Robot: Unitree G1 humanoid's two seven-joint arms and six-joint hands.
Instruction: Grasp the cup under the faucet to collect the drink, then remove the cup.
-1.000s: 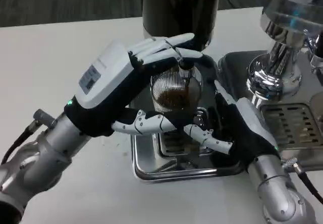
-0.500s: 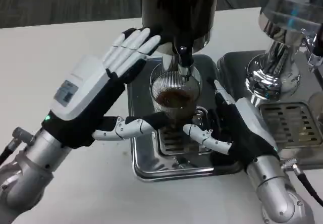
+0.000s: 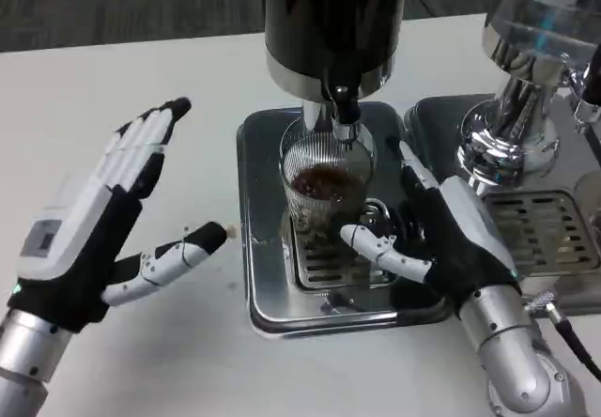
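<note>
Head view: my right fingers (image 3: pixel 380 248) are spread open beside the cup, so my right hand (image 3: pixel 441 239) doesn't grasp it yet. My left fingers (image 3: pixel 141 145) are spread and released, my left hand (image 3: pixel 89 234) hovering over the counter (image 3: pixel 122 88), well left of the tray (image 3: pixel 258 285). That ribbed cup, partly full of dark drink, stands on the tray's grate directly under the faucet (image 3: pixel 343 116). A chrome machine (image 3: pixel 526 107) stands to the right.
</note>
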